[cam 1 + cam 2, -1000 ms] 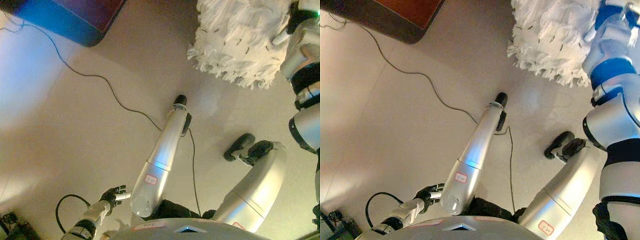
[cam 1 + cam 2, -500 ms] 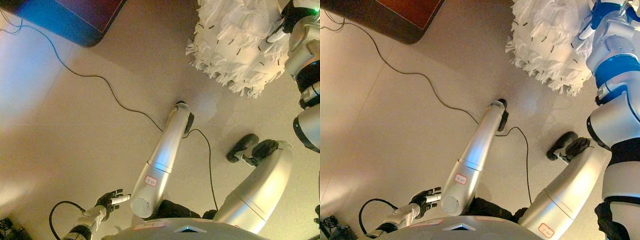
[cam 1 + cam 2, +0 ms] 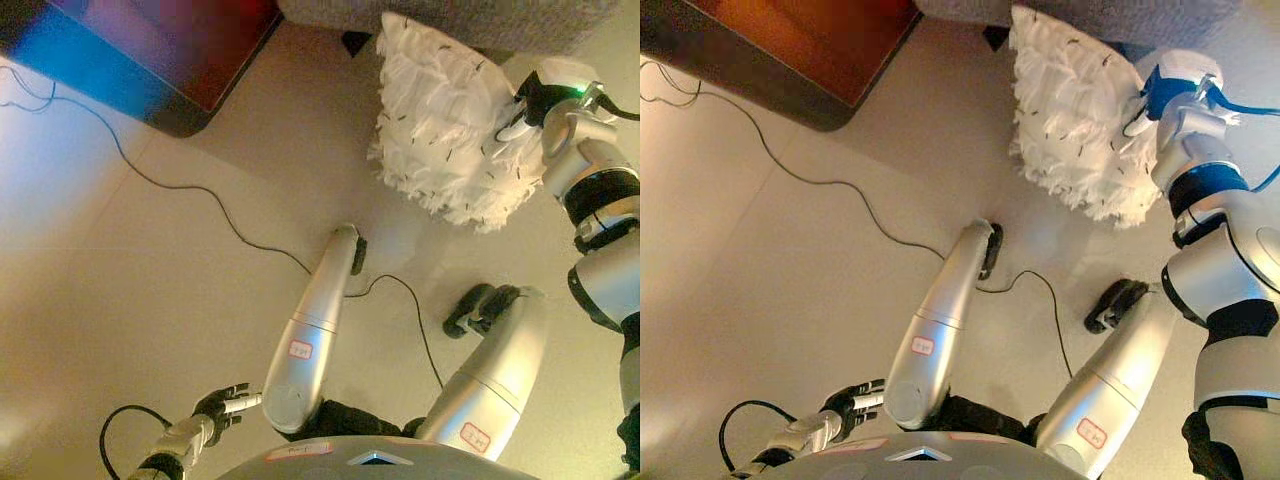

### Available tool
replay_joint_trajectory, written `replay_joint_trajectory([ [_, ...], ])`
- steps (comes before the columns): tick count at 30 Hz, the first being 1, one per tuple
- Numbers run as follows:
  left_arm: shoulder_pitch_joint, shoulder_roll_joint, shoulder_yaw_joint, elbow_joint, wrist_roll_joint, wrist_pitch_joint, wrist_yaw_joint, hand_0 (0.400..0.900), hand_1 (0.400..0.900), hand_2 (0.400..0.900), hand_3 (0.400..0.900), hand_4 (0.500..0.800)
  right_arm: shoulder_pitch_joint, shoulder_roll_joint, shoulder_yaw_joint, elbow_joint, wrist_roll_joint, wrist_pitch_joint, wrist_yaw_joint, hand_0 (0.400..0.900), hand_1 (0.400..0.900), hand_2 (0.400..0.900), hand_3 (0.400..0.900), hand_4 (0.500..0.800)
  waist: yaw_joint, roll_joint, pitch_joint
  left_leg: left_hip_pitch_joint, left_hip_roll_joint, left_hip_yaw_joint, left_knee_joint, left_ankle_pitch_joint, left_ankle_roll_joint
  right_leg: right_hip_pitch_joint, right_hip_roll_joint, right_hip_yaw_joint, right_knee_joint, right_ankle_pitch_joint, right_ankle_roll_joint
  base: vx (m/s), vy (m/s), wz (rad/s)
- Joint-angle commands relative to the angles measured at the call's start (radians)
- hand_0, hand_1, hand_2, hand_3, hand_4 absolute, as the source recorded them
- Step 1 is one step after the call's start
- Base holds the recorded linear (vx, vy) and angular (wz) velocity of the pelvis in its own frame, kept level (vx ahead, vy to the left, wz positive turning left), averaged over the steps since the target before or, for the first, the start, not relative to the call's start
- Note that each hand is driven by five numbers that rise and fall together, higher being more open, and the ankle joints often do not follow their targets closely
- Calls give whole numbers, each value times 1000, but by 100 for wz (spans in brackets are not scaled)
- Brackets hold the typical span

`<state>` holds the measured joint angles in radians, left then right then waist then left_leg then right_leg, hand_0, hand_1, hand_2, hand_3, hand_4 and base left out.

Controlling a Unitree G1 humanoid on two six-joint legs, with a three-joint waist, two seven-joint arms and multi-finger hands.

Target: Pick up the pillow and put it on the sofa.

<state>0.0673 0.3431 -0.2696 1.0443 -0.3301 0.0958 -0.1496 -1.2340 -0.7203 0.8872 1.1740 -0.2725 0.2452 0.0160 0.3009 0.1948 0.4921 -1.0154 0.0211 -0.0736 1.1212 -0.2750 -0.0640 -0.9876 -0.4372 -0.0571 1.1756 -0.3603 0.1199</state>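
Note:
The white fringed pillow [image 3: 445, 125] hangs clear of the beige floor at the upper right, with its top edge by the front of the grey sofa [image 3: 470, 15]. My right hand [image 3: 528, 103] is at the pillow's right side, with its fingers curled into the fringe and holding it up. It also shows in the right eye view [image 3: 1148, 95]. My left hand [image 3: 222, 405] is low at the bottom left, far from the pillow, with relaxed fingers and nothing in it.
A dark wooden cabinet [image 3: 170, 60] with a reddish top stands at the upper left. A small dark sofa foot [image 3: 352, 42] shows under the sofa's edge. Bare beige floor [image 3: 150, 280] lies to the left and centre.
The camera has shifted, so the sofa's edge now shows at the top. My right hand has closed on the pillow and brought it closer to the sofa. My left hand stays low.

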Motion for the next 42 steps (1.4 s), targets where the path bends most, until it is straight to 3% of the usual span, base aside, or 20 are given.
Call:
replay_joint_trajectory([
  [1,52,71,-2,69,15,72,40,900,900,900,900,800,-54,-103,-96,-150,-34,-26,-53,400,400,400,400,500,16,-77,-77,244,70,-16,-228,39,-18,235,-12,-31,-237,134,3,176,-31,0],
  [7,18,74,0,78,55,108,79,900,900,900,900,800,11,-115,-137,-171,-32,-45,-15,400,400,400,400,500,28,-147,-136,455,110,-7,-392,64,-36,493,-45,-116,-431,191,26,194,-43,3],
  [14,-12,71,8,96,80,146,92,900,900,900,900,800,53,-130,-167,-249,-14,-65,27,400,400,400,400,500,25,-207,-187,602,143,1,-518,88,-50,681,-39,-177,-601,243,52,93,-49,1],
  [15,-17,68,9,98,81,152,91,900,900,900,900,800,54,-133,-167,-254,-20,-70,32,400,400,400,400,500,21,-214,-194,606,138,5,-547,121,-44,694,-39,-189,-639,273,43,0,0,0],
  [23,-28,45,51,133,127,195,111,900,900,900,900,800,79,-170,-180,-335,-44,-139,95,400,400,400,400,500,1,-256,-281,780,145,23,-694,150,-49,887,-10,-214,-825,330,61,86,33,-6],
  [28,-51,30,77,150,133,215,130,900,900,900,900,800,54,-215,-154,-403,-47,-175,119,400,400,400,400,500,-23,-288,-346,879,137,58,-781,162,-45,974,-6,-217,-927,410,84,97,73,-11],
  [33,-73,13,91,174,109,212,155,900,900,900,900,800,-12,-247,-121,-368,-14,-206,117,400,400,400,400,500,-38,-318,-390,926,97,64,-844,159,-21,1007,-14,-184,-986,502,106,85,77,-6],
  [36,-71,21,66,170,94,220,163,900,900,900,900,800,-53,-288,-88,-363,33,-219,125,400,400,400,400,500,-47,-319,-408,942,56,49,-886,169,10,970,-37,-120,-895,623,121,114,118,8],
  [39,-65,60,61,151,110,253,150,900,900,900,900,800,-120,-303,-54,-359,28,-222,146,400,400,400,400,500,-70,-305,-424,976,36,9,-931,179,26,921,30,-40,-887,632,111,258,31,38],
  [42,-65,90,90,161,137,265,142,900,900,900,900,800,-168,-301,-35,-340,36,-243,138,400,400,400,400,500,-99,-324,-430,1023,34,6,-966,156,21,881,83,-26,-1054,637,118,349,-219,33],
])
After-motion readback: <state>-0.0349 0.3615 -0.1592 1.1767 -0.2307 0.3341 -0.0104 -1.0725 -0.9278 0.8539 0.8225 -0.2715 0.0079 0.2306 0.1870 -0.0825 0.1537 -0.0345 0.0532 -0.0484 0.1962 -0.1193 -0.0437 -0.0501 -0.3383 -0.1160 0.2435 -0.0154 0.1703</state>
